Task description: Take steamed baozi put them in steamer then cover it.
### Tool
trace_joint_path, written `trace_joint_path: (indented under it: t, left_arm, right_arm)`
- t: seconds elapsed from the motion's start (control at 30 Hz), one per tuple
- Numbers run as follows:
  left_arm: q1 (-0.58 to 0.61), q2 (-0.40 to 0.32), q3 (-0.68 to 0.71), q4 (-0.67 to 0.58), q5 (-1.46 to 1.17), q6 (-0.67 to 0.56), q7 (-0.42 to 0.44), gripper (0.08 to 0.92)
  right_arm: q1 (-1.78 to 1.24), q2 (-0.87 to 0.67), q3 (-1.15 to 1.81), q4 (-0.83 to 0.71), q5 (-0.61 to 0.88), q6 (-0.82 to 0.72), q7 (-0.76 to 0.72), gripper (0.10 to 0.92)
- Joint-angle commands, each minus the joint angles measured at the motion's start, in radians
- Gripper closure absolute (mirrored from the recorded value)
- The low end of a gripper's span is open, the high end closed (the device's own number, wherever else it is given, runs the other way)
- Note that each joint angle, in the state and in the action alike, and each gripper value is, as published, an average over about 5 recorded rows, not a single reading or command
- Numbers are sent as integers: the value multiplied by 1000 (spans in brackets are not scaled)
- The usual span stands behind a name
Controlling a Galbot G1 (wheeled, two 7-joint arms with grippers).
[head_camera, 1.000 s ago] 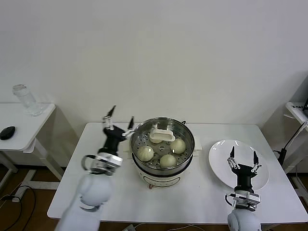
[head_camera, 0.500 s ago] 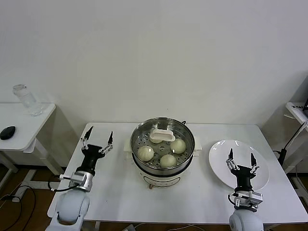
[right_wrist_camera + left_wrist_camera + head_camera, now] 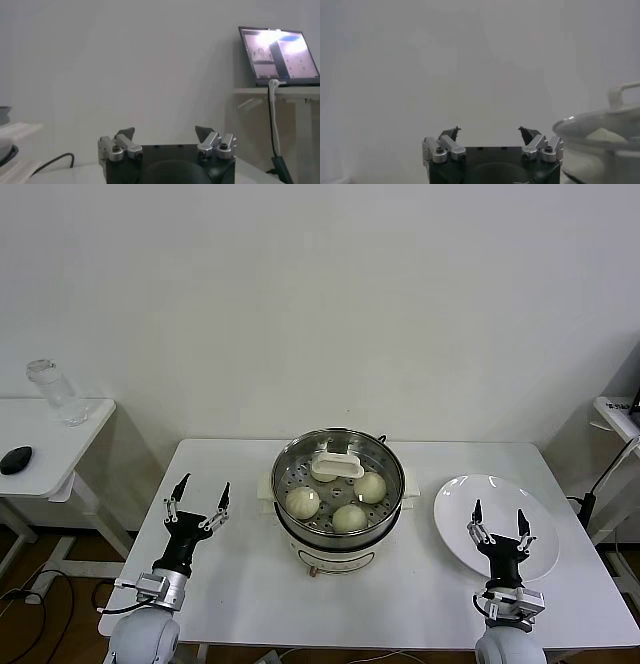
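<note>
The steamer [image 3: 338,536] stands mid-table on its cream base. A glass lid with a cream handle [image 3: 337,465] lies over it. Through the lid I see three baozi [image 3: 303,502] on the perforated tray. My left gripper [image 3: 197,496] stands open and empty, level, to the left of the steamer and apart from it. In the left wrist view the left gripper [image 3: 490,131] has the steamer [image 3: 600,145] off to one side. My right gripper [image 3: 497,522] is open and empty over the white plate [image 3: 455,502]. The right gripper [image 3: 165,131] holds nothing in its own view.
A low side table [image 3: 40,446] left of the main table carries a glass jar [image 3: 50,389] and a black mouse [image 3: 15,459]. A shelf with a laptop [image 3: 277,52] stands to the right. A cable [image 3: 600,479] hangs at the table's right edge.
My left arm has drawn back from the steamer's rim, down and leftward toward the table's front. The right gripper has sunk slightly over the plate. Both stayed open.
</note>
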Motion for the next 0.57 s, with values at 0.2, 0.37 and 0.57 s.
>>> trace_joint_path:
  t: [0.2,0.37,0.57]
  left_arm:
    - [33,9,-12,24,-26,-45,12,177]
    - [30,13,-14,21,-25,-45,12,177]
    - [32,13,-16,22,-25,-48,14,177]
  right_arm:
    - [-11,-7,0,12,-9,-13,-3,203]
    - [-11,-8,1,6,-14,-9,-3,203]
    - [-9,-6,-1,7,-17,-6,-4,203]
